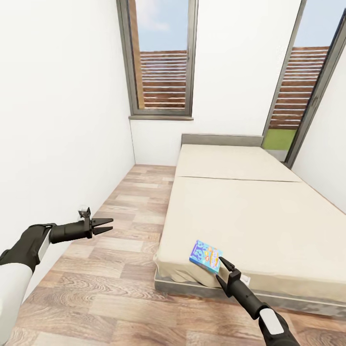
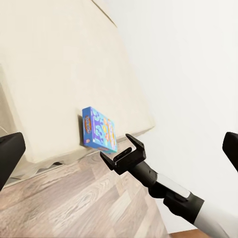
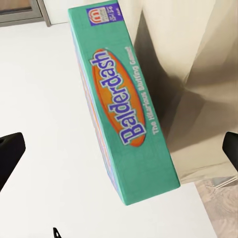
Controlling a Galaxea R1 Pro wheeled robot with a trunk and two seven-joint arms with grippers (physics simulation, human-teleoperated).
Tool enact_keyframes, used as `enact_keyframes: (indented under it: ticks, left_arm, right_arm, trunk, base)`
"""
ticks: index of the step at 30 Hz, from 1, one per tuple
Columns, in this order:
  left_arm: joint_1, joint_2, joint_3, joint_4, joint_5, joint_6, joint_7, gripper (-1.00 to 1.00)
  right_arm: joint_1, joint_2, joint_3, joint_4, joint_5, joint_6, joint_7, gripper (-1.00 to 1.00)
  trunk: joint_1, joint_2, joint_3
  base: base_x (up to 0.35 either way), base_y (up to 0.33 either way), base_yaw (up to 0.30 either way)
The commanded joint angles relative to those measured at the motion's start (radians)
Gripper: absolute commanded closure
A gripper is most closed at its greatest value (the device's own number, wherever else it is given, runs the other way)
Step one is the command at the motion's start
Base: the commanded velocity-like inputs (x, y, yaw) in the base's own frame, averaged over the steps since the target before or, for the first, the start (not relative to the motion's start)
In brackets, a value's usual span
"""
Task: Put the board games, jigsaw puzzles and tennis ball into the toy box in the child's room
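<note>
One board game (image 1: 205,256), the small blue box, lies on the near left corner of the bed (image 1: 250,211), right at the mattress edge and slightly overhanging it. The right gripper (image 1: 224,270) sits just beside the box on its near side, jaws apart, fingers flanking the box's edge without clearly touching it; in the right wrist view the teal side of the box (image 3: 126,99) fills the gap between the two dark fingertips (image 3: 10,153). The left gripper (image 1: 103,224) hangs well apart, out over the wood floor (image 1: 96,288) to the left of the bed, jaws open and holding nothing. Likely the grasp is about to be made, and the risk lies in the box's perch: a nudge from either finger before the jaws close could tip it off the corner onto the floor. Pinching only a thin edge may also let it swing or slip once lifted. Another danger is the lower finger snagging the loose sheet.
</note>
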Motion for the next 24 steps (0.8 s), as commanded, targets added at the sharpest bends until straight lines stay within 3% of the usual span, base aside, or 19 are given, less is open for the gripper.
enact_keyframes:
  ticks: [1, 24]
  left_arm:
    - [-0.001, 0.000, 0.001, 0.000, -0.003, 0.010, -0.005, -1.00]
    - [-0.001, 0.000, 0.000, 0.000, -0.003, 0.010, -0.004, -1.00]
  right_arm:
    - [-0.001, 0.001, -0.006, -0.001, 0.000, 0.006, 0.001, -1.00]
    - [-0.001, 0.001, -0.005, -0.001, 0.002, 0.006, 0.002, -1.00]
  trunk:
    - [0.000, 0.000, -0.001]
    - [0.000, 0.000, -0.001]
  base:
    - [0.000, 0.007, 0.000]
    - [0.000, 0.051, 0.000]
